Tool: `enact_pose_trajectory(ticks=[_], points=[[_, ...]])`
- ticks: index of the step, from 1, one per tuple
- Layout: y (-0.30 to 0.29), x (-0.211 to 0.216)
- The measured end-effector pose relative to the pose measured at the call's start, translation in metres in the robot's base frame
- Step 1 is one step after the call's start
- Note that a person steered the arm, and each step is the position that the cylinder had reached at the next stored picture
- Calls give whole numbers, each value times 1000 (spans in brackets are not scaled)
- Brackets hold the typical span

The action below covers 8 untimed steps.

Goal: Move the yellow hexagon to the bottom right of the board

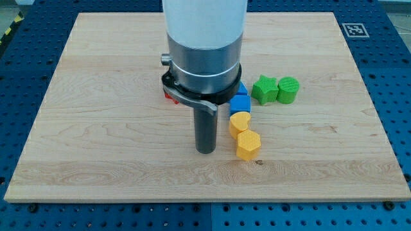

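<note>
The yellow hexagon lies on the wooden board, a little right of the middle and toward the view's bottom. My tip stands on the board just left of the hexagon, a small gap apart. A second yellow block, rounded in shape, touches the hexagon from above. A blue block sits right above that one.
A green star and a green cylinder stand side by side right of the arm. A red block is mostly hidden behind the arm's body. Another blue block peeks out beside the arm.
</note>
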<state>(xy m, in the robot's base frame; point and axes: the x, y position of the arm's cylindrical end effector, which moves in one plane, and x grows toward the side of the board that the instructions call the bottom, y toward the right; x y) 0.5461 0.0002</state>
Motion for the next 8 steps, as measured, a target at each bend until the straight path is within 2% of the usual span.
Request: enact_pose_trajectory(ticks=[8], points=[[137,5]])
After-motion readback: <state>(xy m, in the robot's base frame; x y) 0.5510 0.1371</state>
